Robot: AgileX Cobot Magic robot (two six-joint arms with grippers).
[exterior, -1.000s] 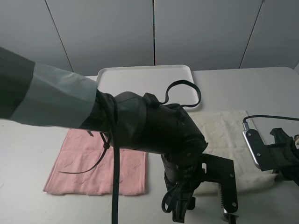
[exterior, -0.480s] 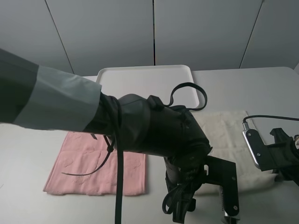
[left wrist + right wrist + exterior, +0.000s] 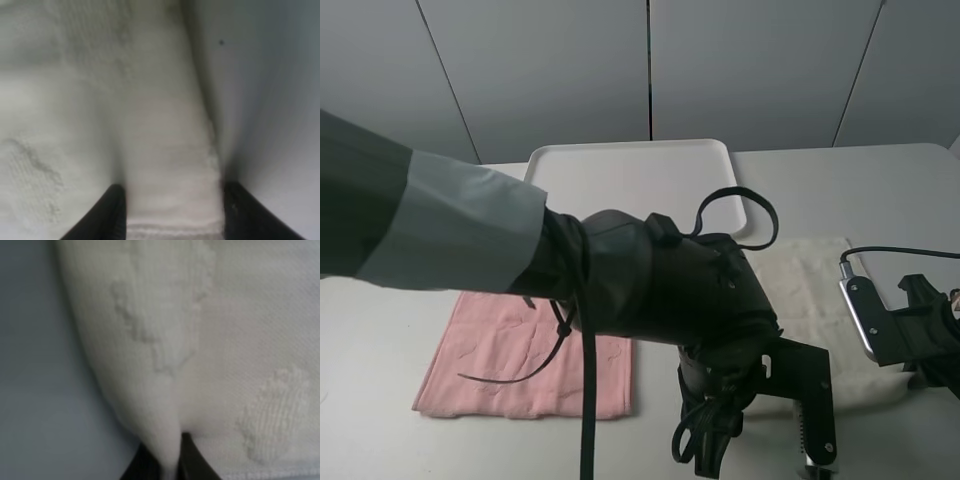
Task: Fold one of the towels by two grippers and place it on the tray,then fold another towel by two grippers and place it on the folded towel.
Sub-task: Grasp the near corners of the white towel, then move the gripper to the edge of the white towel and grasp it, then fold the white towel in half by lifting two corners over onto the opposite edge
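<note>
1. With the left pincer (image 3: 172, 215), clamps a raised band of the white towel (image 3: 75, 125). Shows both dark fingertips against the cloth that fills the gap between them.
2. With the right pincer (image 3: 167, 460), nips a thin upstanding fold of the same towel, jaws almost pressed together with only cloth between.
3. From the high camera, places the white towel spread on the desk (image 3: 880, 190) at about 4 o'clock, near the tray's right corner. Hides its near edge behind the arms.
4. Places the pink towel (image 3: 520, 360) flat at 8 o'clock, untouched and well apart from both pincers.
5. Shows the tray (image 3: 630, 170) at 12 o'clock with no cloth on it, so counts nothing as delivered.
6. Judges the job barely begun: grips apparently taken along the near edge of the first towel, fold itself not yet made.
7. Leaves everything else to do: carrying that edge over toward 12 o'clock, moving the folded cloth onto the tray, then folding the pink towel and stacking it on top.
8. Stretches the left arm (image 3: 650, 290) from 9 o'clock across the middle toward 5 o'clock, wrist bent steeply down onto the towel.
9. Sets the right arm (image 3: 910, 330) low at 4 o'clock, with only its wrist and camera mount in view at the frame edge.
</note>
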